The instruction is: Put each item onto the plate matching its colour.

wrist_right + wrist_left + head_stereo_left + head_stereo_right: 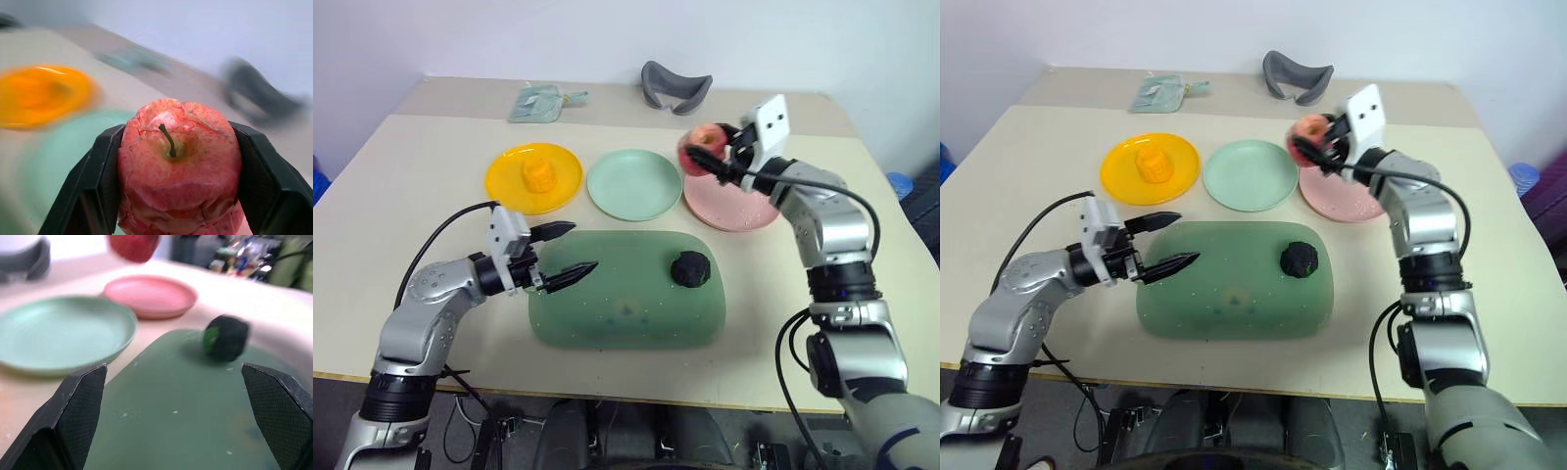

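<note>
With the right gripper [717, 155] fingers clamped on the red apple [701, 149] above the pink plate's [744, 208] edge and left gripper [566, 251] fingers apart, an early release could roll it onto the counter [411, 176].

The pink plate [736, 208] and mint green plate [633, 184] look smooth and matt. The apple-like piece [178, 169] is glossy and wrinkled; the black ball [689, 268] is knobbly.

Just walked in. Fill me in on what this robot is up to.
It is sorting items onto plates by colour. The right gripper holds the red apple in the air above the far-left edge of the pink plate. The yellow chunk already sits on the yellow plate. The black ball lies on the green mat, with the open left gripper hovering at the mat's other end. The mint plate is empty.
</note>
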Tool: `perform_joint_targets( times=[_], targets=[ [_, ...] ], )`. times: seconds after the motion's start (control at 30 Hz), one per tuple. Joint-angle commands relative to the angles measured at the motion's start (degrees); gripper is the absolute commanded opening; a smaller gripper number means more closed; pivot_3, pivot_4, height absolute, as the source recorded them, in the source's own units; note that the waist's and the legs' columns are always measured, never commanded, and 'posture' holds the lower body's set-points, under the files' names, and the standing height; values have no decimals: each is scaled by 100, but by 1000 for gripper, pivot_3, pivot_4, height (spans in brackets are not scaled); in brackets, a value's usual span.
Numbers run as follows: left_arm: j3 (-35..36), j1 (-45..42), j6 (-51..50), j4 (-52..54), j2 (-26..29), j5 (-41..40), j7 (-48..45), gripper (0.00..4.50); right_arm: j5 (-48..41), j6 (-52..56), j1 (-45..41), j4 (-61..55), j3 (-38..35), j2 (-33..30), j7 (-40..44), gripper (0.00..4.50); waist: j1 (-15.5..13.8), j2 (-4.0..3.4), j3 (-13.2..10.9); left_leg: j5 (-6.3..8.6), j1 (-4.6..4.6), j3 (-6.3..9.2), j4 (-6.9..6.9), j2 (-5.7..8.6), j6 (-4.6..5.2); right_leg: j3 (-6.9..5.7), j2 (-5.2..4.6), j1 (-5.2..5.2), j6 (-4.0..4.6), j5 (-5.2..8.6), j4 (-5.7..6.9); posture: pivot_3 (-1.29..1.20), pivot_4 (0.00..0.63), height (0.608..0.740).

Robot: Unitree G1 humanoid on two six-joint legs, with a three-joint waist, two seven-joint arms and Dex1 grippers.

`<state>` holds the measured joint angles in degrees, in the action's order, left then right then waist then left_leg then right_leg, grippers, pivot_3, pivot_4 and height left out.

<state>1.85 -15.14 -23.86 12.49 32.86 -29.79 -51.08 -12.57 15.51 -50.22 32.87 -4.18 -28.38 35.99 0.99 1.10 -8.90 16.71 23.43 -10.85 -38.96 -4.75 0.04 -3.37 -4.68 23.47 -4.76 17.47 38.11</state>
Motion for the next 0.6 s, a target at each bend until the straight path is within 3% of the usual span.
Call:
perform_joint_targets(
  times=[0.03, 0.2, 0.3, 0.33, 0.37, 0.43, 0.6],
  targets=[
    [-121, -194, -96, 274, -113, 3, 139, 4500, 254, -732, -499, 1487, -203, -147, -228, 2487, 20, -10, -6, 0, 0, -4, 0, 0, 0, 0, 1, 1, 0, 0, 0, 0, 150, 740],
    [-202, -226, -92, 233, -194, 46, 179, 4500, 328, -1223, -814, 2826, -287, -88, -19, 2487, 131, -40, -22, -2, 0, -10, 3, -2, -2, 6, 3, 6, 0, 0, 2, 0, 150, 740],
    [-217, -156, -137, 304, -231, -13, 184, 4500, 350, -1403, -887, 3057, -318, -84, 60, 3849, 154, -40, -22, -2, -1, -7, 0, -3, -2, 6, 3, 3, -1, 0, 3, 0, 150, 740],
    [-221, -93, -135, 345, -200, -33, 128, 4500, 283, -1407, -877, 2929, -362, -126, 185, 4363, 155, -41, -23, -2, -1, -4, 1, -3, -2, 6, 3, 3, -1, 0, 3, 0, 150, 740],
    [-222, -40, -121, 371, -168, -35, 71, 4500, 189, -1354, -861, 2780, -416, -173, 340, 4447, 155, -46, -26, -2, -1, -3, 1, -4, -2, 7, 2, 3, -1, 0, 3, 0, 150, 740],
    [-207, 41, -109, 419, -119, -81, -56, 4500, 36, -1279, -750, 2403, -482, -259, 700, 4447, 147, -55, -32, -2, -1, 0, 1, -4, -2, 8, 1, 4, -1, 0, 3, 0, 150, 740],
    [-187, 219, -71, 566, 72, -460, -794, 4500, -636, -373, 605, -241, -511, -682, 1876, 4447, 51, -58, -33, -1, 0, 5, 1, -5, -2, 7, -1, 2, -2, 0, 0, 0, 150, 740]
  ],
)
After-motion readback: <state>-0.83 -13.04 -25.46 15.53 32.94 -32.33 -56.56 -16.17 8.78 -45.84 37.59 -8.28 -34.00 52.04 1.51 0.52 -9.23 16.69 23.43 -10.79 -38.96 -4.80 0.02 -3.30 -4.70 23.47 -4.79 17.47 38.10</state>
